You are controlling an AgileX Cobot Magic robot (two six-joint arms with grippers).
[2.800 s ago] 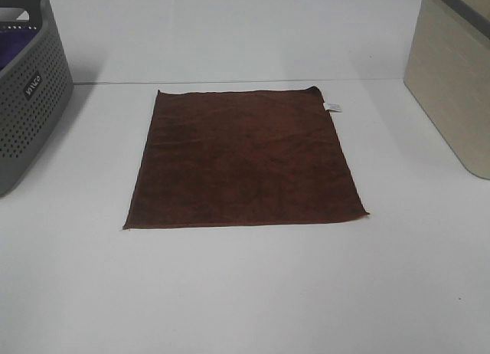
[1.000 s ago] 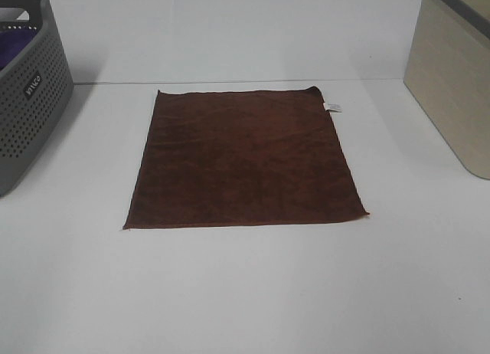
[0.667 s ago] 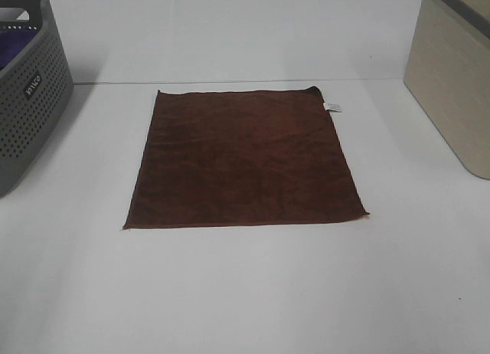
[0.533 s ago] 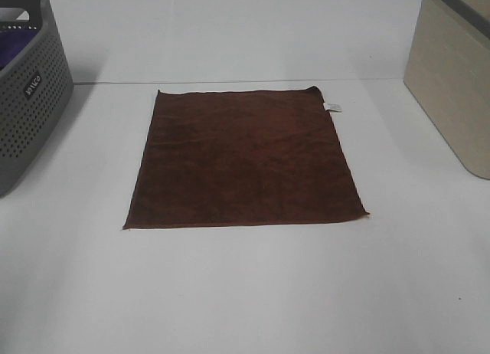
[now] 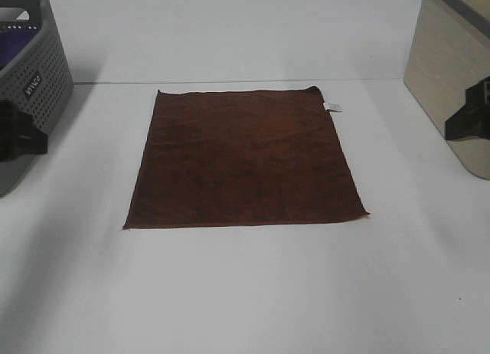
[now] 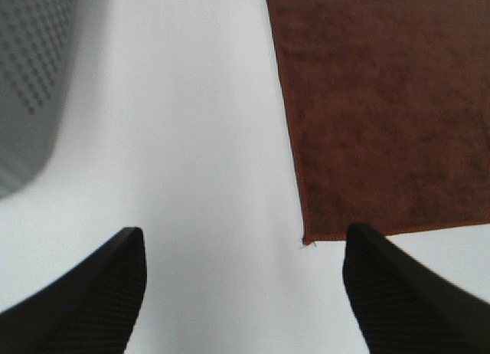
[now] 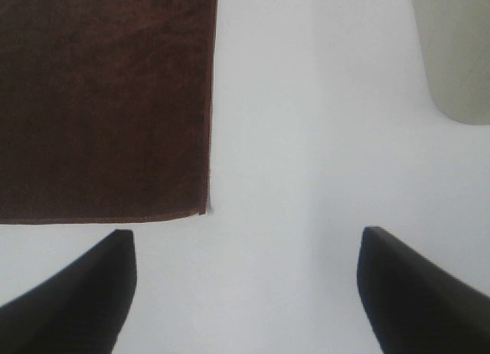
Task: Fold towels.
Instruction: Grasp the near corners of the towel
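Note:
A dark brown towel [image 5: 243, 158] lies flat and unfolded in the middle of the white table, with a small white tag [image 5: 333, 106] at its far right corner. My left gripper [image 5: 23, 136] shows at the left edge of the high view, well left of the towel. In the left wrist view it [image 6: 241, 281] is open and empty, above the table beside the towel's near left corner [image 6: 308, 239]. My right gripper [image 5: 468, 116] shows at the right edge. In the right wrist view it [image 7: 249, 281] is open and empty, near the towel's near right corner [image 7: 204, 211].
A grey perforated basket [image 5: 27, 86] with something purple inside stands at the far left; it also shows in the left wrist view [image 6: 31, 78]. A beige bin [image 5: 452, 78] stands at the far right and shows in the right wrist view [image 7: 452, 55].
Both grippers have come into the high view, one at the left edge and one at the right edge. The towel has not moved.

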